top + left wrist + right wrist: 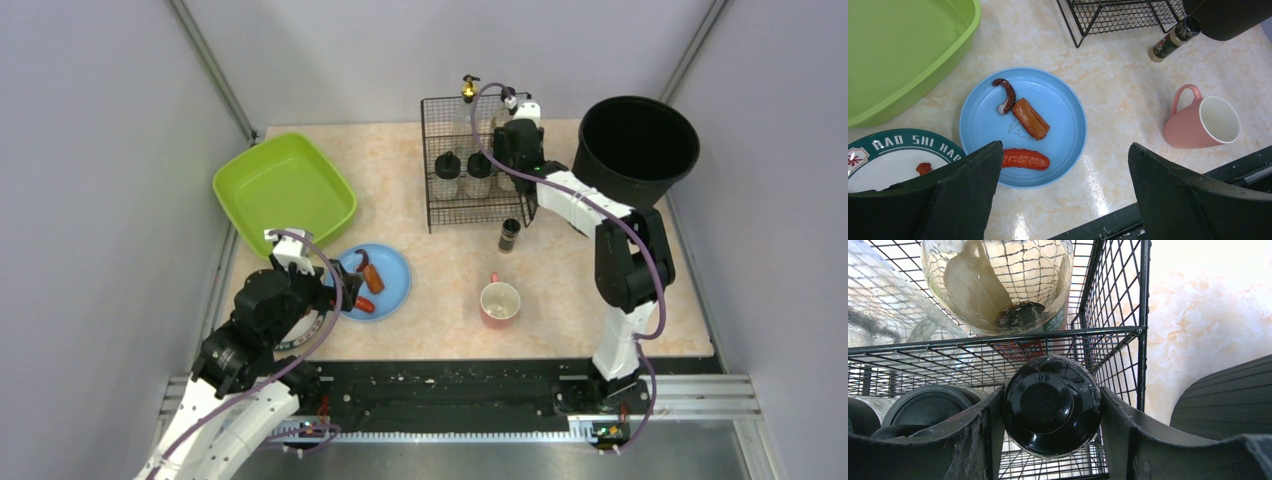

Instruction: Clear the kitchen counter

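The kitchen counter is beige-pink stone-look laminate. My left gripper hangs open over the near edge of a blue plate, with nothing between its fingers. On the plate lie a red sausage, a browned piece and a dark tentacle. In the top view the left gripper sits at that plate's left side. My right gripper is inside the black wire rack, opening around a black-capped bottle. In the top view the right gripper is at the rack's right end.
A lime-green tub stands at the back left and a black bucket at the back right. A pink mug and a small spice bottle stand mid-counter. A teal-rimmed white plate lies left of the blue plate. More bottles fill the rack.
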Tool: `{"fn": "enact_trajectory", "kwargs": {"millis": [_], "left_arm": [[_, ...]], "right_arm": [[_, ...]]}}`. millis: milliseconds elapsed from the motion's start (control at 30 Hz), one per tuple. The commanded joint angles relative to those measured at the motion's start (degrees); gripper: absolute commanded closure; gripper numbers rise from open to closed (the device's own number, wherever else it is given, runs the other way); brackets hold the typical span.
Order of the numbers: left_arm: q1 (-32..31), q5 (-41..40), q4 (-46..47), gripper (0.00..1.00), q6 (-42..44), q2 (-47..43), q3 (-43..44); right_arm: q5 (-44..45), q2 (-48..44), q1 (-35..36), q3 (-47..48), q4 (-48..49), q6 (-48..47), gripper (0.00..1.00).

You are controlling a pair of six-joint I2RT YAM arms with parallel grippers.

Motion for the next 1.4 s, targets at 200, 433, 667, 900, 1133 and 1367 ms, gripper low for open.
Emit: {"fn": "enact_trajectory", "kwargs": {"millis": [200, 433, 667, 900, 1133, 1367], "left_arm": [[0.1, -0.9, 1.7, 0.01, 0.4, 0.5, 0.2], [0.1, -1.1, 1.7, 0.01, 0.3, 0.4, 0.1], [0.1, -1.1, 1.6, 0.01, 0.3, 0.3, 0.2], [0.1, -0.8, 1.7, 0.01, 0.3, 0.2, 0.2], [0.0, -0.4, 1.8, 0.01, 0.3, -0.1, 0.1], [0.1, 0.3, 1.9, 0.01, 0.5, -0.2, 0.1]], "right_arm": [[-1.8, 0.7, -0.9, 1.9, -0.8, 3.1, 0.31], [-2.3, -1.9, -0.9, 1.3, -1.5, 3.7, 0.31], [-2.5, -7.1, -0.8, 0.1, -2.2, 3.4, 0.31], [-4.3, -13.2, -0.9, -1.5, -3.1, 2.4, 0.31], [-10.7, -21.0, -0.7, -6.7, -3.2, 2.5, 0.30], [-16.2, -27.8, 1.4, -12.7, -5.2, 1.1, 0.30]]}}
